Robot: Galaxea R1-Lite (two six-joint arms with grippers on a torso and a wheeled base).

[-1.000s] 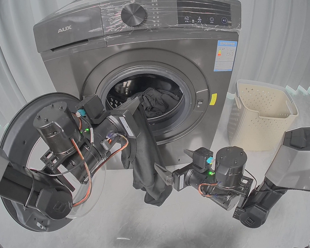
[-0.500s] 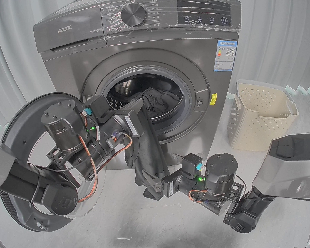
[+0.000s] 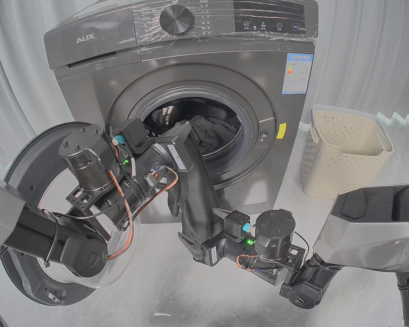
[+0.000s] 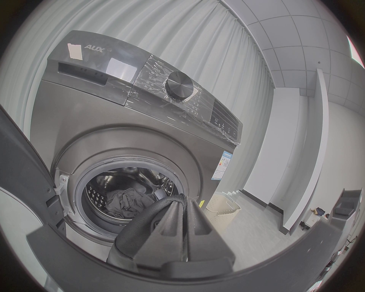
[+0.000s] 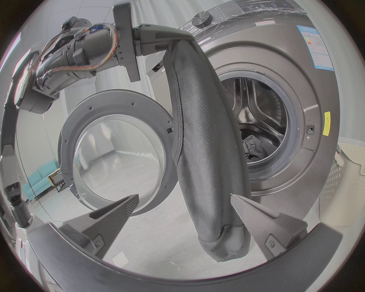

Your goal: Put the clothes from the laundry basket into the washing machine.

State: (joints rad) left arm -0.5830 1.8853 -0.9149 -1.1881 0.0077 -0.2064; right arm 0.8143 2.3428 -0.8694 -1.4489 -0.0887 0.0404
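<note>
Your left gripper (image 3: 188, 132) has its fingers (image 4: 171, 232) clamped on the top of the dark garment (image 3: 198, 195) at the mouth of the washing machine (image 3: 272, 70) so it hangs free, while your right gripper (image 5: 182, 198) has its fingers (image 5: 110, 216) wide around the lower end, likely to lift it in.

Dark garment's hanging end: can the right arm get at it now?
Probably yes. The dark garment hangs free from the shut jaws of the left arm, and its lower end sits between the open jaws of the right arm, nothing in the way.
</note>
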